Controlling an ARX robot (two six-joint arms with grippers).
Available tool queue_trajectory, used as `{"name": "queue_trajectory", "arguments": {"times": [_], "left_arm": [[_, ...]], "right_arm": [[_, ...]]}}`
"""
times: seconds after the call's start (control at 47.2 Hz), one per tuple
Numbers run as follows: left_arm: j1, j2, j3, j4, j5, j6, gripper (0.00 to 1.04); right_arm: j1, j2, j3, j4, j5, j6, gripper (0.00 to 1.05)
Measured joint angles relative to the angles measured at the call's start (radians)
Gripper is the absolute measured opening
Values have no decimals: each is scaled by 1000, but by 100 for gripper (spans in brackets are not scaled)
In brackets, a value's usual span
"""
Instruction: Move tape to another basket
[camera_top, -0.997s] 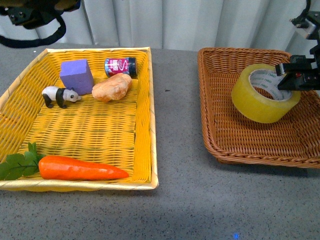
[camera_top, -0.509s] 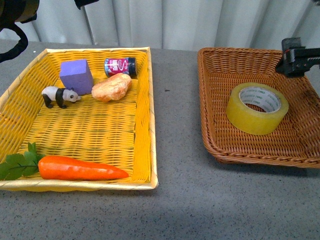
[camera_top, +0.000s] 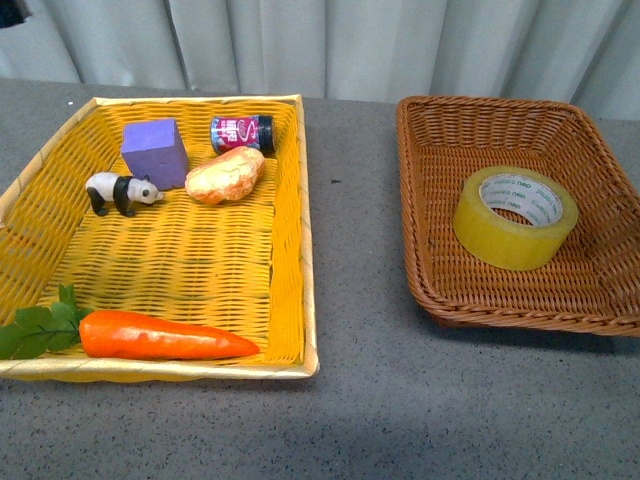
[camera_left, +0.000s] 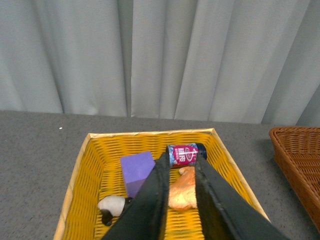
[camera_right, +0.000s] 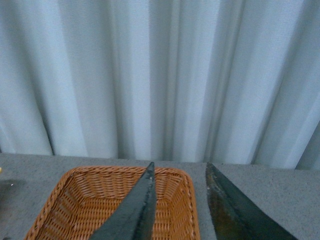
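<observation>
The tape (camera_top: 515, 217) is lying near the middle of the brown basket (camera_top: 425, 255), flat on its side with its core hole facing up. Across a strip of desk (camera_top: 360, 380), the yellow basket (camera_top: 292, 250) is holding a block (camera_top: 154, 150), can (camera_top: 241, 132), bun (camera_top: 225, 174), panda (camera_top: 118, 190) and carrot (camera_top: 160, 337). The right gripper (camera_right: 179, 167) is hovering spread and empty above the brown basket, and the left gripper (camera_left: 182, 159) is hanging over the yellow one, narrowly parted and gripping nothing.

The right pincer (camera_right: 179, 167) is hanging above the grey bench (camera_right: 265, 187), its two dark fingers (camera_right: 142, 210) standing apart. Under it the brown basket (camera_right: 85, 210) is lying near a pale curtain (camera_right: 150, 75), which is filling the background.
</observation>
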Motion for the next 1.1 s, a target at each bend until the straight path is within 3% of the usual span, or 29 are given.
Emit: {"name": "queue_trajectory", "arguments": {"times": [0.085, 0.148, 0.361, 0.509, 1.103], "left_arm": [[21, -36, -74, 52, 15, 2, 4], [36, -75, -128, 45, 27, 8, 4], [63, -244, -212, -30, 57, 11, 4], [133, -370, -260, -117, 122, 12, 4], [135, -825, -317, -489, 129, 12, 4]], "right_arm": [[1, -59, -93, 2, -3, 0, 12], [1, -118, -163, 0, -1, 1, 1], [0, -280, -282, -32, 0, 4, 1], [0, -403, -355, -89, -1, 4, 1], [0, -871, -486, -423, -2, 7, 1]]}}
